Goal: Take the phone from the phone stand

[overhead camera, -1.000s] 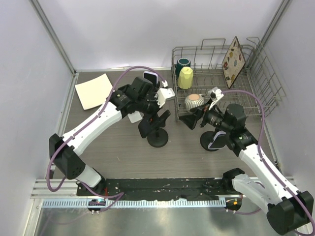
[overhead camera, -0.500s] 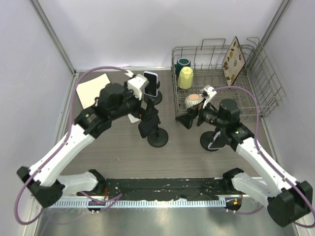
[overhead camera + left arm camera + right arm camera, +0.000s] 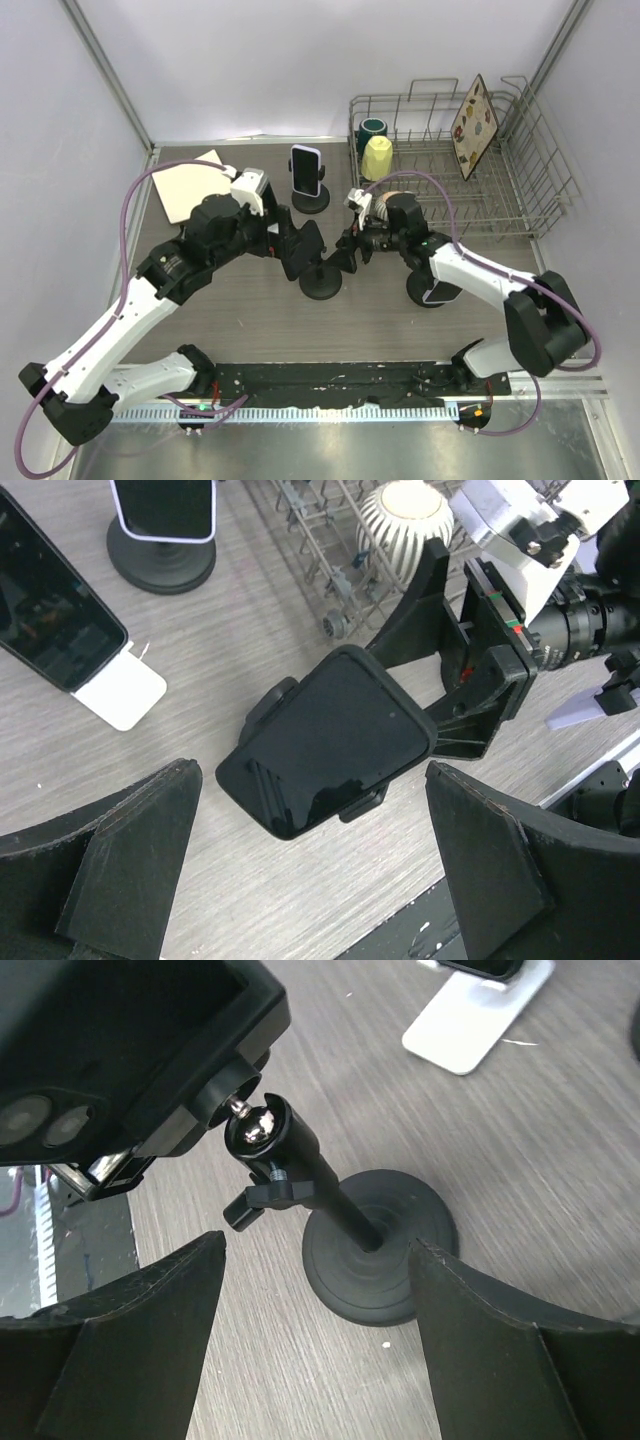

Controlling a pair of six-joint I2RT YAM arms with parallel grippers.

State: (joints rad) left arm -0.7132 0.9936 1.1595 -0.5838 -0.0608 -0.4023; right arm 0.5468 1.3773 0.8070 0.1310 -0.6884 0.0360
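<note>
Cream paper pad (image 3: 190, 185) is lying at the far left, toward the back of my grey wood table (image 3: 240, 320). Just right of it my left arm is reaching in. I am holding my left gripper (image 3: 312, 780) spread wide, and its two fingers (image 3: 130, 870) are hanging on either side of the black phone (image 3: 330, 735) without touching it. That phone is sitting tilted, screen up, clamped in the cradle of the black phone stand (image 3: 321, 284) near the middle of the table.

Behind it a lavender-cased phone (image 3: 306, 170) is standing upright on its own round base. In my left wrist view a dark phone (image 3: 55, 615) is leaning on a white stand (image 3: 120, 695).

Right of the clamped phone, my right gripper (image 3: 318, 1250) is sitting low behind the stand with its jaws parted. One finger is on each side of the stem (image 3: 330, 1190), with a clear gap on both sides — I am gripping nothing. The ball joint (image 3: 258, 1130) under the cradle is showing just above.

Further right, another black stand (image 3: 432, 290) is sitting under my right forearm. At the far right the wire dish rack (image 3: 540, 190) is holding a white ribbed bowl (image 3: 405, 510), a yellow cup (image 3: 377, 157), a green mug (image 3: 372, 128) and a picture board (image 3: 473, 112) leaning upright.
</note>
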